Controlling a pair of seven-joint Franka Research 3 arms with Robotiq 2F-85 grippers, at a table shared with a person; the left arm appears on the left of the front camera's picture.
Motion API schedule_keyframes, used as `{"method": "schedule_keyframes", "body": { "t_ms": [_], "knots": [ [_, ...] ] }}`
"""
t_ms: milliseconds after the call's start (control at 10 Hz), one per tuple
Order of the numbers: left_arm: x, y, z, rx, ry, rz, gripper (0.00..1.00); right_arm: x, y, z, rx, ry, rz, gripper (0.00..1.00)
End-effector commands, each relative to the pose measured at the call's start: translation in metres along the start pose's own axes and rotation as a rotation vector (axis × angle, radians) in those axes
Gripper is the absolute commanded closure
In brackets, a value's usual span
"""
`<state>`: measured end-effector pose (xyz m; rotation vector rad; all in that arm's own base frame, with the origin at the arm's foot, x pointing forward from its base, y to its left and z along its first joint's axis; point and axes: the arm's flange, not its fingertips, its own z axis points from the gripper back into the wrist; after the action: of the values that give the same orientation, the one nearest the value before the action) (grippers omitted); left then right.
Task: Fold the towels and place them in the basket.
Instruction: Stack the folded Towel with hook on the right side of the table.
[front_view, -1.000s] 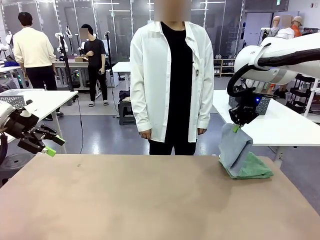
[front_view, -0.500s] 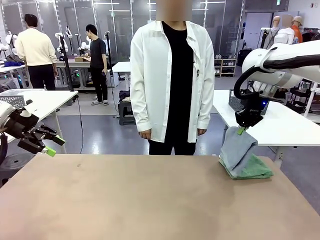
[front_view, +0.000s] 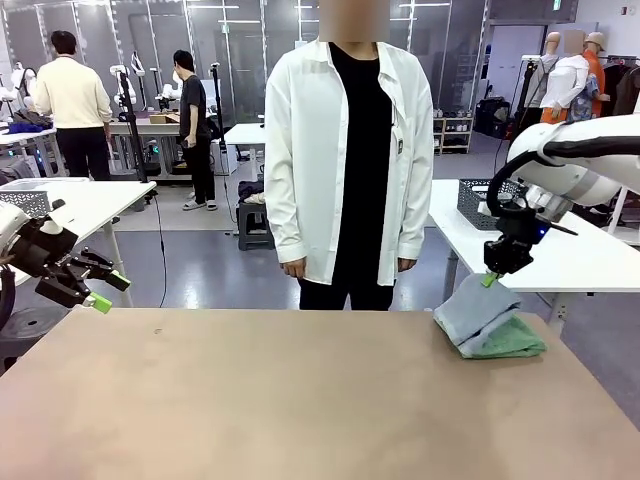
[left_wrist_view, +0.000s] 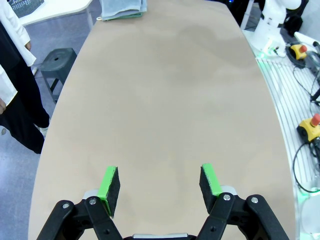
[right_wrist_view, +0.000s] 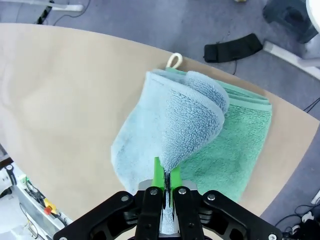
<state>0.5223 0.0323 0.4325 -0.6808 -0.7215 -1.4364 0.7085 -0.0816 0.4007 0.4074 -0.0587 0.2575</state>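
A wide tan table (front_view: 300, 400) separates the robot from a person (front_view: 345, 160) in a white coat, who stands at the far edge with arms hanging and takes no part. At the table's far right corner lie the two towels: the green towel (front_view: 510, 338) flat underneath, the blue towel (front_view: 475, 308) on top of it. The right gripper (front_view: 490, 279) has its fingers pinched tight on one edge of the blue towel and holds that edge raised, so the cloth arches over itself in a loose roll; the lift looks like a fold in progress, with the green towel serving as the bed below. A small cream loop (right_wrist_view: 173, 61) sticks out at the towels' far corner. The left gripper (front_view: 100, 290) hangs at the table's left edge, fingers spread wide and holding nothing, apparently kept clear of the work. A dark mesh basket (front_view: 480, 200) sits on a white table behind, well apart from the towels. No readable brand or lettering appears.
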Motion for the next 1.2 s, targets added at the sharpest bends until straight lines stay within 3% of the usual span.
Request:
{"method": "schedule_keyframes", "body": {
  "t_ms": [0,700,800,900,1000,1100],
  "knots": [
    [0.002,-0.003,0.001,0.005,0.001,-0.002,0.19,0.014,-0.018,-0.004,0.072,-0.004,0.003,0.95],
    [0.002,-0.003,0.001,0.005,0.001,-0.002,0.19,0.012,-0.077,-0.009,0.135,-0.019,-0.051,0.95],
    [0.002,-0.003,0.001,0.005,0.001,-0.002,0.19,0.013,-0.079,-0.013,0.145,0.0,-0.048,0.78],
    [0.002,-0.003,0.001,0.005,0.001,-0.002,0.19,0.014,-0.08,-0.017,0.147,0.011,-0.055,0.75],
    [0.002,-0.003,0.001,0.005,0.001,-0.002,0.19,0.015,-0.083,-0.022,0.142,0.022,-0.067,0.58],
    [0.002,-0.003,0.001,0.005,0.001,-0.002,0.19,0.016,-0.086,-0.026,0.13,0.026,-0.08,0.55]
  ]
}}
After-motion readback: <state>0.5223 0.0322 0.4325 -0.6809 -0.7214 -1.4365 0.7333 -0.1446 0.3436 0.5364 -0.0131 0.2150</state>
